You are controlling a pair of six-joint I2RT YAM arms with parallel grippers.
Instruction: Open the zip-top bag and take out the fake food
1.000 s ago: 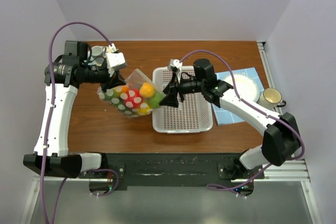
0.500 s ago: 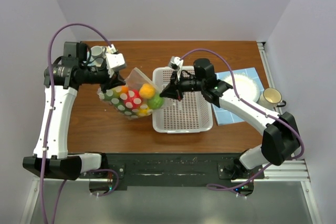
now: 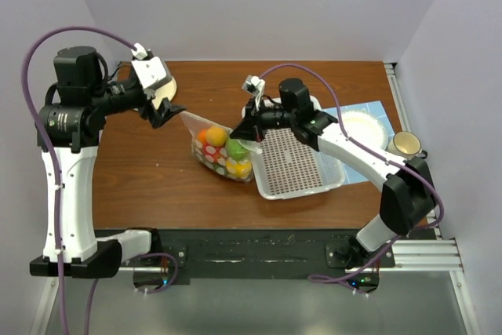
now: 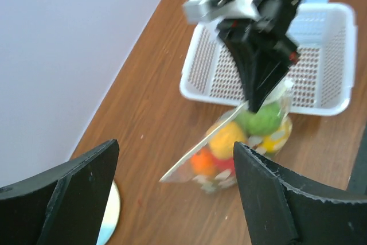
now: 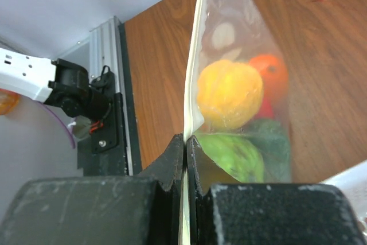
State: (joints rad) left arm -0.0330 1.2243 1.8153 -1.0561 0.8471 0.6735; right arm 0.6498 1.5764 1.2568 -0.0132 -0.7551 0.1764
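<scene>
the zip-top bag (image 3: 205, 132) is held near the middle of the desk (image 3: 157, 186), just beside the white basket (image 3: 296, 164), its top edge clamped by the right gripper (image 3: 245, 132). the fake food (image 3: 225, 153) is seen inside. the left gripper (image 3: 165, 109) is spread apart and empty.

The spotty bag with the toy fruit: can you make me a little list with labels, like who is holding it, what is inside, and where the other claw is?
Bag: clear dotted zip-top plastic bag, beside the white perforated plastic basket
Held by: right gripper, shut on the bag's top edge
Inside: fake food, including a yellow piece, an orange piece and a green piece
Taken out: nothing yet
Zip: cannot tell if open
Other claw: left gripper, open, empty, apart from the bag
</scene>
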